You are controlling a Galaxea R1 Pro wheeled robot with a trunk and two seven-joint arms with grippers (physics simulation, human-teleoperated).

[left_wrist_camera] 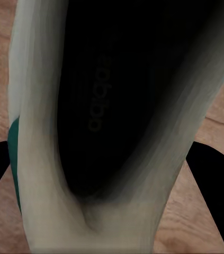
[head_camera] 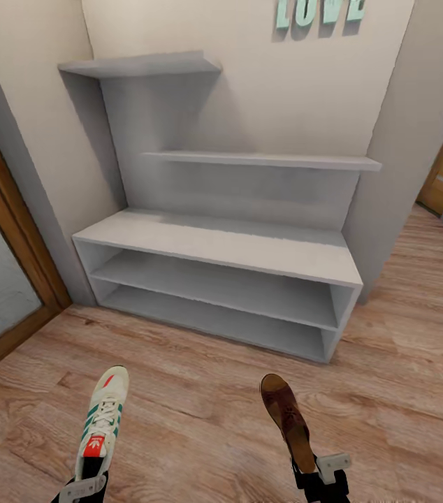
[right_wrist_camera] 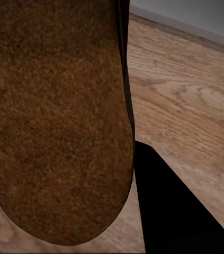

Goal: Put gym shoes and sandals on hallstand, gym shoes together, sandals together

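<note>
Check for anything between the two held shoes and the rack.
Nothing visible: bare floor lies between the gym shoe in the left gripper, the sandal in the right gripper, and the hallstand, whose tiers look vacant.

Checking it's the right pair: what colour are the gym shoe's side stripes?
Green, on the gym shoe, clearest in the head view.

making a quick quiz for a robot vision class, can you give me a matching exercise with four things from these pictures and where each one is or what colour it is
Things:
1. gym shoe
2. sandal
3. hallstand
4. wall letters

Descriptions:
A. teal, high on the wall
B. pale grey, shelves bare
C. held by the left gripper
D. held by the right gripper

Pairs: 1-C, 2-D, 3-B, 4-A
</note>
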